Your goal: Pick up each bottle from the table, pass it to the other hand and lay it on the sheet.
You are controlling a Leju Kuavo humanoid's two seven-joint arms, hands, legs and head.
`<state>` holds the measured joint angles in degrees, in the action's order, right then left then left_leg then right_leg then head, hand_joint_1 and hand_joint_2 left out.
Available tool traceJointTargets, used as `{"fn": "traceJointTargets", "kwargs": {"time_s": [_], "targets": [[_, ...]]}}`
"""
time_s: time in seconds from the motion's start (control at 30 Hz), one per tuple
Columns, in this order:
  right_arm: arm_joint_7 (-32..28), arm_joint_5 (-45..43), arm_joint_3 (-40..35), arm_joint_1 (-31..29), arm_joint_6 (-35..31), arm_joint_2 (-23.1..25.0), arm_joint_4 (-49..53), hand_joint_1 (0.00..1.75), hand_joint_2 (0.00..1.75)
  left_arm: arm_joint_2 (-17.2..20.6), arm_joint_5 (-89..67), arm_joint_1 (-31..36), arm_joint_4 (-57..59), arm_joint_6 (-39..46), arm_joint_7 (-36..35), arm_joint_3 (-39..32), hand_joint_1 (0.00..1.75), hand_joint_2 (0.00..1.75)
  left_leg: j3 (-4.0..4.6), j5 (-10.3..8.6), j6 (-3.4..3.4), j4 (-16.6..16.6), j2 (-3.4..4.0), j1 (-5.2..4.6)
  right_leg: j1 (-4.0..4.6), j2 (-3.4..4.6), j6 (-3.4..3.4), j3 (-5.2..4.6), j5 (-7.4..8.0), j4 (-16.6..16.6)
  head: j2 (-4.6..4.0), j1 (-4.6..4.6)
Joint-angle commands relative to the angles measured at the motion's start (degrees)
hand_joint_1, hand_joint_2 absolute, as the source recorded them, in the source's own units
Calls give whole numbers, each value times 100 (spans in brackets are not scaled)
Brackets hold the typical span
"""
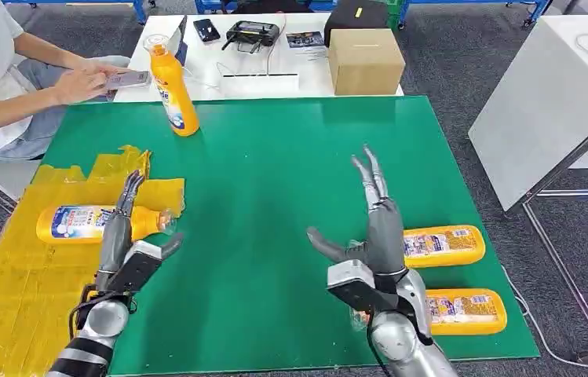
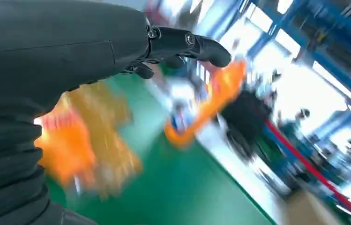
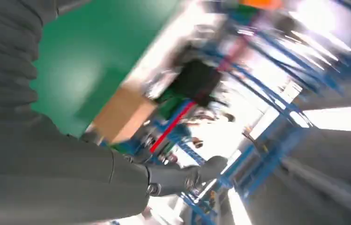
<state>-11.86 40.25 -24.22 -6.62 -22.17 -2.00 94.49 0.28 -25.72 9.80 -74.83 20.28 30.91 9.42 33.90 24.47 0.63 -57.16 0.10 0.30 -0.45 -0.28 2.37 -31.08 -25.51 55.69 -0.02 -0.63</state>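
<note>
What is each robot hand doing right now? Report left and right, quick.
Left robot hand: open, fingers stretched out, holding nothing, above the bottle on the yellow sheet.
Right robot hand: open, fingers spread, holding nothing.

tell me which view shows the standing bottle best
The head view: the upright orange bottle stands sharp near the green mat's far left corner. The left wrist view shows it as an orange blur; the right wrist view doesn't help.

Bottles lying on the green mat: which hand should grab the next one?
Right. The right hand is open beside the two lying bottles, which are on its side. The left hand, also open, is at the yellow sheet where one bottle already lies.
</note>
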Motion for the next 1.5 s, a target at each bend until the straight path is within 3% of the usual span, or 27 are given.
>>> {"fn": "traceJointTargets", "kwargs": {"time_s": [0.03, 0.2, 0.9, 1.27, 1.4, 1.5], "targets": [[514, 1275, 260, -474, 723, -1046, -842, 0, 175, -374, 1004, -517, -1310, -1019, -202, 94, 0, 175, -23, 15, 8, -5, -10, 7, 7, -7, 3, 38, -8, -16, 0, 2], [350, 1487, 295, -683, 1121, -1543, -1167, 0, 175, -442, 1294, -492, -1240, -1297, -103, 100, 0, 175, -15, 9, 3, -2, -8, -3, -5, -7, 0, 26, -4, -11, 0, 0], [322, 1484, 306, -695, 1131, -1517, -1222, 0, 175, -443, 1304, -481, -1224, -1303, -98, 86, 0, 175, -15, 9, 1, 0, 2, -3, -2, 2, -1, 21, -2, -8, 0, 0], [-43, 1241, 263, -752, 1674, -2205, -1585, 0, 175, -464, 1515, -417, -1266, -1446, 79, 217, 0, 175, -14, 9, 3, -1, -7, -5, -4, -6, 1, 23, -4, -9, 0, -2], [-376, 901, 197, -570, 2071, -2583, -1606, 0, 175, -429, 1593, -339, -1223, -1477, 114, 323, 0, 175, -18, 9, 2, -1, -14, -2, -3, -13, -1, 29, -5, -11, 0, 0], [-265, 1011, 461, -276, 1888, -2614, -1683, 0, 175, -431, 1626, -326, -1189, -1462, 120, 326, 0, 175, -13, 7, 2, 0, -23, -3, -5, -22, -1, 27, -6, -12, 0, -2]]}}
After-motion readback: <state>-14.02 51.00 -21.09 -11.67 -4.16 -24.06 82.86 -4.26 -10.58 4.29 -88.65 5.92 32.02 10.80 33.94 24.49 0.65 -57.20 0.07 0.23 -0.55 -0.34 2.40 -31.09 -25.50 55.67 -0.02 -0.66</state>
